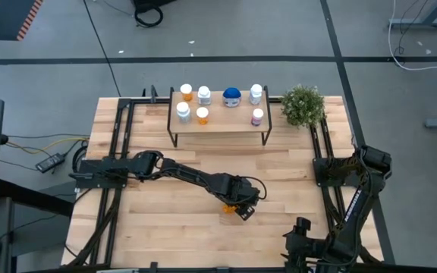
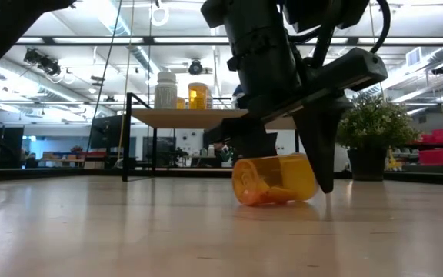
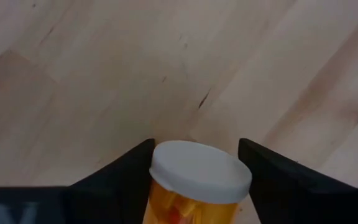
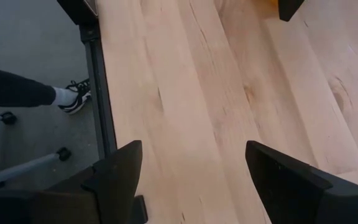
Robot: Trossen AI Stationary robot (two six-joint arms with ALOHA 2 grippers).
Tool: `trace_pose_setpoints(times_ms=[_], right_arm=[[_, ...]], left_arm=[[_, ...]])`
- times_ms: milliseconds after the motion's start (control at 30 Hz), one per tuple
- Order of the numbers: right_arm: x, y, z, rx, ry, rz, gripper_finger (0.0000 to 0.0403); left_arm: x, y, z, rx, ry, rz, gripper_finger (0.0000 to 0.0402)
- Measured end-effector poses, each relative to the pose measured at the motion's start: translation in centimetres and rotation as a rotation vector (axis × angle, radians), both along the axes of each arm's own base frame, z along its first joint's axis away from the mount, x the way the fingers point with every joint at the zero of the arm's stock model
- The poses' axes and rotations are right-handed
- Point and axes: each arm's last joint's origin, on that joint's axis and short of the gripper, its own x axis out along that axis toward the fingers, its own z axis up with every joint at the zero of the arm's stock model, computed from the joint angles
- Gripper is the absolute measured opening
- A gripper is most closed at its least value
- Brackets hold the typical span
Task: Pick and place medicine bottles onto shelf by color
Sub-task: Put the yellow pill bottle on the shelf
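1. We see the left claw (image 1: 237, 206) spread wide astride the toppled white-capped orange plastic pill bottle (image 2: 274, 179) lying on the slatted wooden counter (image 1: 165, 227).
2. Next we judge: close, lift, carry toward twelve o'clock onto the low light-wood shelf (image 1: 218, 121).
3. The right claw (image 4: 191, 168) waits, fingers apart.

The orange bottle (image 2: 274, 180) looks like shiny see-through plastic with a smooth white cap (image 3: 201, 171), lying on the smooth pale wood table (image 1: 165, 227).

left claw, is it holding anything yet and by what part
Not clearly. The left claw is open around an orange bottle lying on its side on the table; its fingers flank the white cap. Contact cannot be told.
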Motion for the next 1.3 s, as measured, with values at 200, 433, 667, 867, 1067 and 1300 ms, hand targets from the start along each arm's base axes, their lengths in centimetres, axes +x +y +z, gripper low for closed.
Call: trace_pose_setpoints(times_ms=[200, 433, 667, 867, 1067, 1300], right_arm=[[0.0, 0.0, 0.0, 0.000, 0.000, 0.000, 0.0293], [0.0, 0.0, 0.0, 0.001, 0.000, -0.001, 0.0294], [-0.1, 0.0, 0.0, -0.009, 0.002, 0.015, 0.0293], [-1.0, -0.1, 0.2, -0.127, -0.110, 0.028, 0.0293], [-3.1, -0.2, 1.1, -0.195, -0.330, -0.031, 0.0293], [-2.0, -1.1, 1.7, -0.245, -0.468, -0.098, 0.0293]], left_arm=[[0.0, 0.0, 0.1, 0.007, -0.007, -0.020, 0.0222], [0.8, 0.0, 2.2, 0.013, -0.074, -0.089, 0.0230], [2.2, 0.1, 7.1, 0.069, -0.245, -0.205, 0.0222], [2.2, -1.2, 11.4, 0.235, -0.410, -0.289, 0.0228], [0.6, -3.1, 14.9, 0.421, -0.507, -0.296, 0.0228], [-0.4, -5.4, 17.9, 0.527, -0.663, -0.284, 0.0223]])
